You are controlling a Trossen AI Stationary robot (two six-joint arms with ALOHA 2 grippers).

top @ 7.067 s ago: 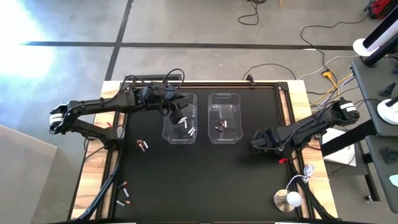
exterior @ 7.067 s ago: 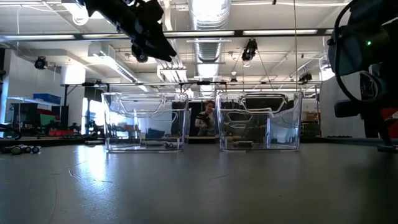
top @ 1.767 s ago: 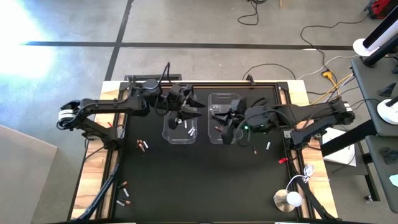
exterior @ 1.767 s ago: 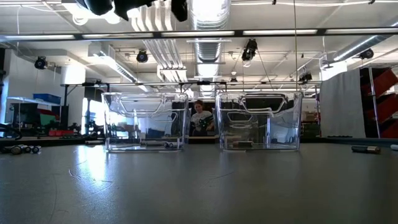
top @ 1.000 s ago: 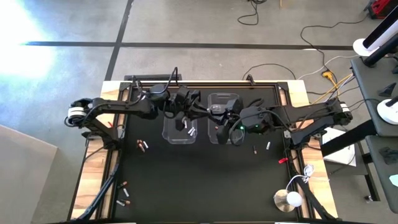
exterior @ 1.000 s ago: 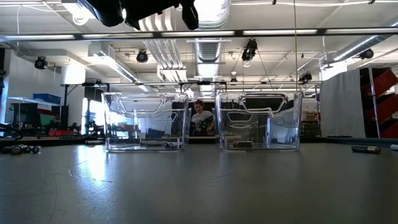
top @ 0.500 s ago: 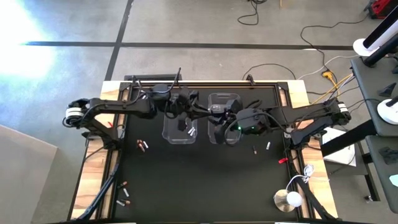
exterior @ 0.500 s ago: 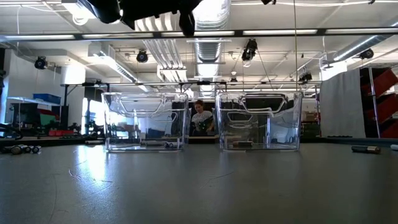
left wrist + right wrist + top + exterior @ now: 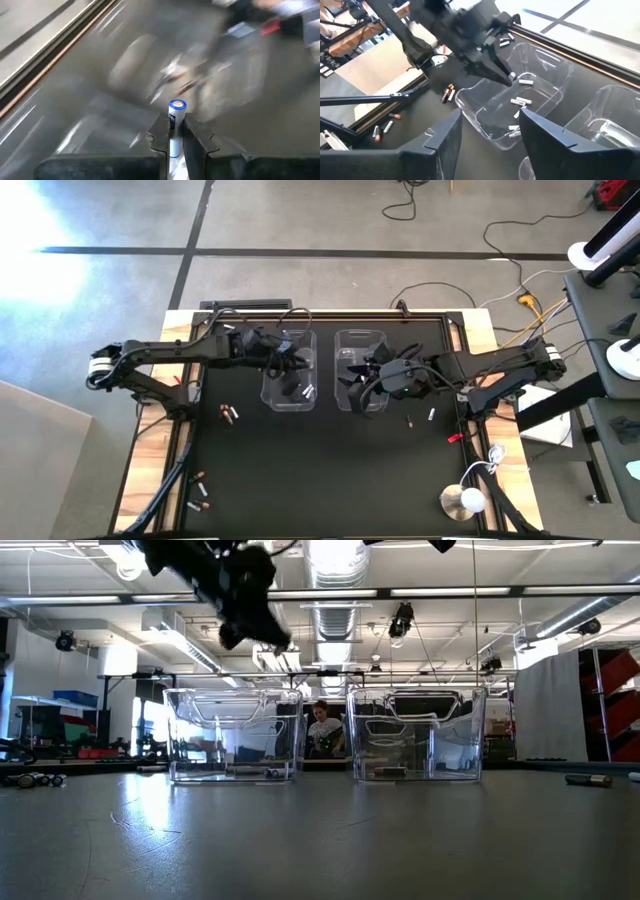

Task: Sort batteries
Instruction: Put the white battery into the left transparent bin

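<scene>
A silvery-white battery sits clamped in the left gripper above the left bin, so release looks next, while the right gripper, fingers apart and empty, hovers over the right bin.

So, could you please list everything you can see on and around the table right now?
Table: one, black top, wooden edges.
Clear bins: two, side by side mid-table; left bin, right bin.
Silvery batteries in left bin: several.
Held battery: one, silvery, blue-ringed tip, in left gripper.
Dark copper-ended batteries: a pair left of the bins; more near the front-left corner.
Loose batteries: two, right of right bin.
Red clip-like piece: one, right edge.
Person: one, behind bins.
Left gripper: above left bin.
Right gripper: open, over right bin.
</scene>
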